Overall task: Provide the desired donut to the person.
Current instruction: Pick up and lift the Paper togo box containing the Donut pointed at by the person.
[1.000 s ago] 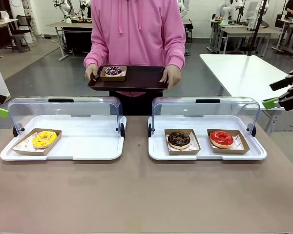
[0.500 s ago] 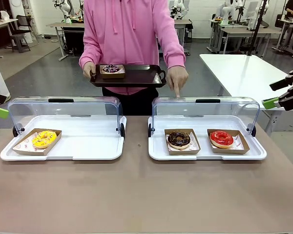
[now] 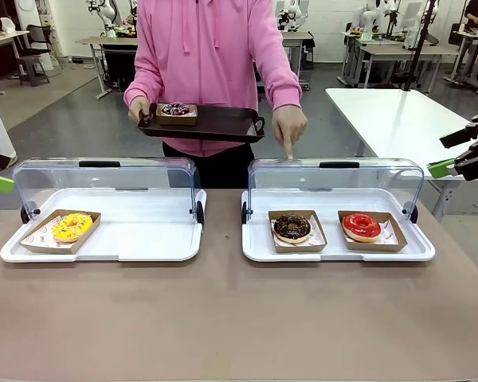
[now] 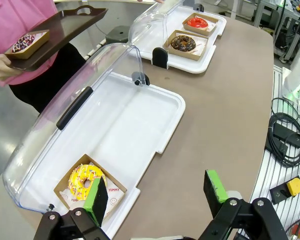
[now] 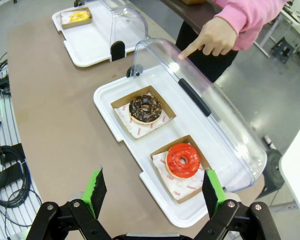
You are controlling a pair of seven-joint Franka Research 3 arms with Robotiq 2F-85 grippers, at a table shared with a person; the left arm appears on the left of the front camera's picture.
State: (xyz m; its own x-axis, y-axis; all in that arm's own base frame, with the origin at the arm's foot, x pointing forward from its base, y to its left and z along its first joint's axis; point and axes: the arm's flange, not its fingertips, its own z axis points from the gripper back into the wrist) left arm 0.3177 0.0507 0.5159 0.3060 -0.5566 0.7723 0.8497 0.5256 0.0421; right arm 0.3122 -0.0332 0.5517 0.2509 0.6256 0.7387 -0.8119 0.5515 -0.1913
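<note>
**Both grippers open and empty; a finger on the lid behind the chocolate donut**

The left gripper (image 4: 155, 194) hangs off the table's (image 3: 223, 318) left end, jaws spread wide with nothing between them. In its wrist view the yellow donut (image 4: 86, 182) lies just past one green pad. It sits in a cardboard box at the near corner of the left case (image 4: 140, 120), whose lid is raised.

Across the table, well beyond both grippers, the person (image 3: 211, 48) holds a brown tray (image 3: 223, 126) in one hand. A sprinkled donut (image 3: 175, 110) sits in a box on it. The other hand (image 3: 290, 126) points down, forefinger tip on the raised lid of the right case (image 3: 334, 253). The chocolate donut (image 3: 291, 228) lies in its box directly on the robot's side of that fingertip.

The right gripper (image 5: 153, 194) is raised off the table's right end, jaws also wide apart and empty. From it, the red donut (image 5: 183, 160) is the nearer one, lying just ahead of the gap between its fingers. The chocolate donut sits beyond the red one, farther along the same case and well apart from the gripper.
</note>
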